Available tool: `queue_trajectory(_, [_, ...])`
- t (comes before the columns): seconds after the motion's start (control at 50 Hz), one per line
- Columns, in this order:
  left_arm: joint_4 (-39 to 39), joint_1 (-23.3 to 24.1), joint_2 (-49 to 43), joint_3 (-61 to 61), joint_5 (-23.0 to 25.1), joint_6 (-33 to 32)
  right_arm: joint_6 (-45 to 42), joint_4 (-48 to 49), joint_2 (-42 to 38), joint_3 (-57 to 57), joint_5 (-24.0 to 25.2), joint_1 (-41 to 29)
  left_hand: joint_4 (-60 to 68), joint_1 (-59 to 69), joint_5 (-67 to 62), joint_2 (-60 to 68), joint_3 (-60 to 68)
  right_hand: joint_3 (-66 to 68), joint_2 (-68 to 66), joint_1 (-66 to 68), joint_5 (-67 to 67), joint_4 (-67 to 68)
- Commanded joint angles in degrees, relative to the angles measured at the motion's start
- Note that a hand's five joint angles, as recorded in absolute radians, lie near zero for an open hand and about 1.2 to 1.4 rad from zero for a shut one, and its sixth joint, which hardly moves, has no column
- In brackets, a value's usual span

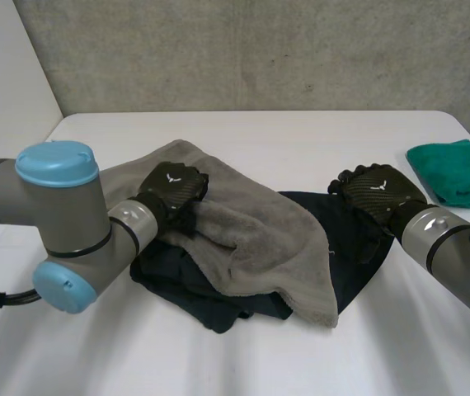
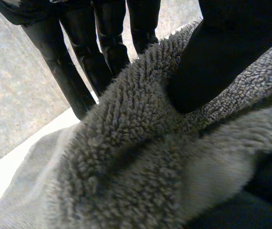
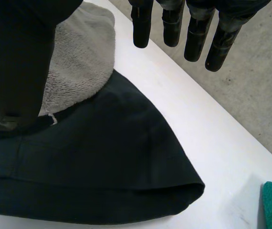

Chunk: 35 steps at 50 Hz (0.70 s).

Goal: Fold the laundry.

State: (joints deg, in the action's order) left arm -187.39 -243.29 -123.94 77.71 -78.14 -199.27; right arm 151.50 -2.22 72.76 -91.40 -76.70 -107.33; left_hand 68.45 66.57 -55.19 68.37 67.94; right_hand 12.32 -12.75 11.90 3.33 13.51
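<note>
Left hand [image 1: 173, 191] pinches a raised fold of the grey terry towel [image 1: 260, 239] between thumb and straight fingers [image 2: 64, 67], the towel lying draped over a dark navy garment [image 1: 346, 268] mid white table [image 1: 301, 136], while right hand [image 1: 379, 194] hovers above that garment's edge, fingers [image 3: 174, 24] straight, holding nothing.

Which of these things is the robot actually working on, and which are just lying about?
In the job: grey towel, pinched by the left hand; dark garment beneath it, under the open right hand.
Lying about: green cloth, apart at the table edge, untouched.
</note>
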Motion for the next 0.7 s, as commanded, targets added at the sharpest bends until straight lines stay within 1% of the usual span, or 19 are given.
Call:
queue_trajectory(0.02, [-0.1,4.7,6.3,-6.2,-3.5,-1.0,0.0,-0.3,1.6,3.8,-0.3,0.2,11.6,13.4,-14.8,11.6,12.1,-2.3,2.8,-1.9,-3.3,-3.5])
queue_trajectory(0.06, [-0.7,6.8,10.6,-8.0,-4.1,-0.8,0.2,-0.5,2.6,5.3,-0.3,0.2,11.6,13.4,-14.8,11.6,12.1,-2.3,2.8,-1.9,-3.3,-3.5])
queue_trajectory(0.12, [-1.9,8.5,14.2,-9.5,-4.6,0.5,0.5,-0.6,4.5,8.2,-0.6,0.5,11.6,13.4,-14.8,11.6,12.1,-2.3,2.8,-1.9,-3.3,-3.5])
queue_trajectory(0.14, [-3.6,9.8,16.1,-10.6,-4.7,2.3,0.5,-0.6,4.9,8.9,-0.7,0.6,11.6,13.4,-14.8,11.6,12.1,-2.3,2.8,-1.9,-3.3,-3.5])
queue_trajectory(0.2, [-6.7,11.3,18.3,-11.6,-4.7,6.0,0.5,-1.0,6.8,11.0,-1.4,1.2,11.6,13.4,-14.8,11.6,12.1,-2.3,2.8,-1.9,-3.3,-3.5])
queue_trajectory(0.22, [-8.5,12.0,19.3,-12.1,-5.2,8.5,0.5,-1.2,7.3,11.5,-1.7,1.2,11.6,13.4,-14.8,11.6,12.1,-2.3,2.8,-1.9,-3.3,-3.5])
queue_trajectory(0.24, [-9.2,12.4,19.7,-12.2,-5.4,9.7,0.5,-1.4,7.7,11.9,-1.9,1.3,11.6,13.4,-14.8,11.6,12.1,-2.3,2.8,-1.9,-3.3,-3.5])
queue_trajectory(0.3, [-10.9,13.8,20.0,-12.8,-6.1,13.4,0.6,-1.8,9.3,12.6,-2.8,2.0,11.6,13.4,-14.8,11.6,12.1,-2.3,2.8,-1.9,-3.3,-3.5])
queue_trajectory(0.38, [-11.1,16.9,19.2,-13.1,-5.9,16.0,0.7,-1.9,10.6,12.5,-3.3,3.4,11.6,13.4,-14.8,11.6,12.1,-2.3,2.8,-1.9,-3.3,-3.5])
queue_trajectory(0.44, [-11.6,18.4,17.3,-12.3,-5.5,16.3,0.7,-1.9,11.0,12.1,-3.3,4.5,11.6,13.4,-14.8,11.6,12.1,-2.3,2.8,-1.9,-3.3,-3.5])
queue_trajectory(0.48, [-11.2,19.2,14.2,-12.3,-5.4,16.5,0.7,-1.9,11.0,11.9,-3.2,5.1,11.6,13.4,-14.8,11.6,12.1,-2.3,2.8,-1.9,-3.3,-3.5])
queue_trajectory(0.5, [-11.1,19.4,13.1,-12.3,-5.4,16.6,0.7,-1.9,10.9,11.9,-3.2,5.6,7.2,9.1,-10.5,7.3,7.8,-2.3,2.8,-1.9,-3.3,-3.5])
queue_trajectory(0.52, [-11.0,19.8,12.2,-12.2,-5.5,16.7,0.7,-1.9,11.0,11.8,-3.2,5.8,-2.3,-0.4,-1.0,-2.2,-1.8,-2.3,2.8,-1.9,-3.3,-3.5])
queue_trajectory(0.54, [-10.7,20.7,10.6,-12.1,-5.4,17.1,0.6,-1.9,11.0,11.8,-3.2,6.0,-28.5,-26.7,25.3,-28.5,-28.0,-2.3,2.8,-1.9,-3.3,-3.5])
queue_trajectory(0.58, [-10.2,21.6,9.3,-11.7,-5.0,17.2,0.6,-2.0,10.9,11.6,-3.0,6.2,-46.2,-44.3,42.9,-46.1,-45.7,-2.3,2.8,-1.9,-3.3,-3.5])
queue_trajectory(0.6, [-9.9,22.1,9.0,-11.4,-4.7,17.1,0.6,-2.0,10.9,11.6,-2.9,6.2,-52.8,-50.9,49.5,-52.7,-52.3,-2.3,2.8,-1.9,-3.3,-3.5])
queue_trajectory(0.62, [-9.5,22.2,8.5,-10.3,-3.8,16.9,0.5,-2.1,10.9,11.5,-2.9,6.2,-55.7,-53.8,52.4,-55.6,-55.2,-2.3,2.8,-1.9,-3.3,-3.5])
queue_trajectory(0.68, [-9.4,21.5,9.0,-8.3,-3.3,17.1,0.4,-2.3,10.9,10.7,-2.8,6.0,-56.0,-54.2,52.8,-56.0,-55.5,-2.3,2.8,-1.9,-3.3,-3.5])
queue_trajectory(0.7, [-9.3,20.3,9.3,-6.9,-3.6,17.0,0.3,-2.3,10.8,10.3,-2.7,6.0,-55.9,-54.0,52.6,-55.8,-55.4,-2.3,2.8,-1.9,-3.3,-3.5])
